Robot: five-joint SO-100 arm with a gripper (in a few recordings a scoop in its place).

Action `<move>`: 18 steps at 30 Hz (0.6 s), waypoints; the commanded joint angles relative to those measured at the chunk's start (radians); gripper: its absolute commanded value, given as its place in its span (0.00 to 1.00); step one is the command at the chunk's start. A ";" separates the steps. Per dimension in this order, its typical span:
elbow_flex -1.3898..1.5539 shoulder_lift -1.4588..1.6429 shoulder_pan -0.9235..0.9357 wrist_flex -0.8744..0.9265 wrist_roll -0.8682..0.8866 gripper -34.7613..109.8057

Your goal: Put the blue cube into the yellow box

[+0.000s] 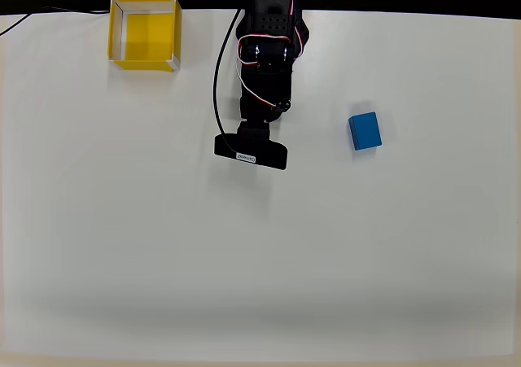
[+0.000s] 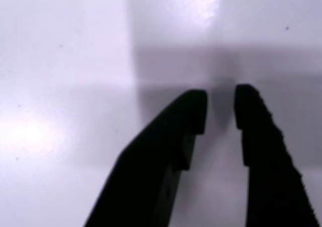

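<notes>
The blue cube [image 1: 365, 131] lies on the white table right of centre in the overhead view. At the far left corner stands the yellow box [image 1: 151, 37], open-topped with nothing inside. My black arm [image 1: 264, 66] reaches in from the top edge, and its wrist block [image 1: 251, 151] sits between the two, about a hand's width left of the cube. The wrist view shows my gripper [image 2: 220, 106] a little open over bare table, with a narrow gap between the dark fingertips [image 2: 193, 108] and nothing in it.
The white table [image 1: 260, 261] ends at a dark strip along the far edge. A black cable [image 1: 218, 82] runs down beside the arm, and another thin cable [image 1: 49, 13] crosses the far left corner near the box.
</notes>
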 commanded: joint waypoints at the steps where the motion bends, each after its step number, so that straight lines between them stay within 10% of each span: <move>1: 0.026 0.018 -0.012 0.014 -0.029 0.24; 18: -0.091 -0.078 -0.029 0.017 -0.055 0.24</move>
